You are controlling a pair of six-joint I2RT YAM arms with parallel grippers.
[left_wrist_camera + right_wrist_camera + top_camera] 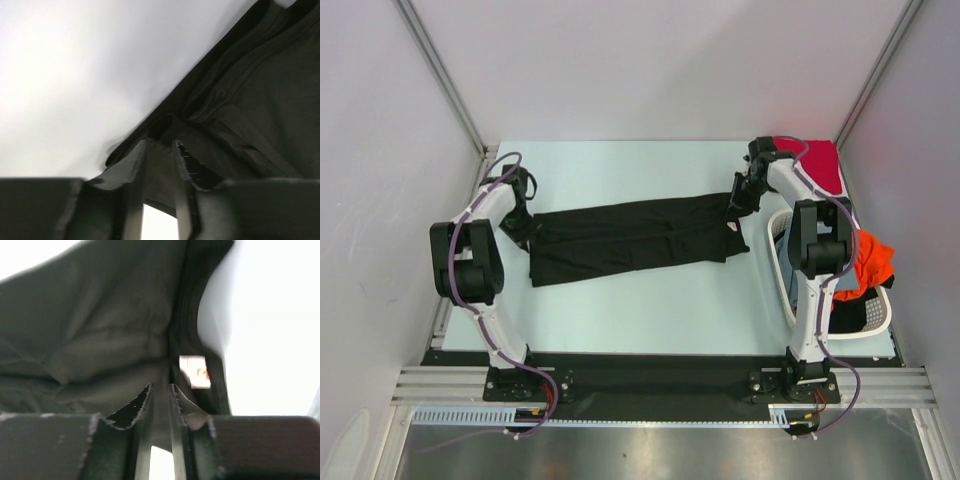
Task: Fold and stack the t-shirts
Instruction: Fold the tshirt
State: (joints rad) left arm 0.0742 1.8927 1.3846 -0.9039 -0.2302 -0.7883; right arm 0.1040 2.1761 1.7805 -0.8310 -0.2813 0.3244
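The left fingers were opening on one end of the black t-shirt, and the right fingers on its collar end beside the white label. The shirt was stretched across the table between them.

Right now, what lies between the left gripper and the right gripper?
The black t-shirt, stretched in a long band from the left gripper to the right gripper, each opening at one end. The top external view shows it.

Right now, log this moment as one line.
left gripper: opening on black t-shirt | right gripper: opening on its neck end | shirt: stretched between them | red t-shirt: far right corner
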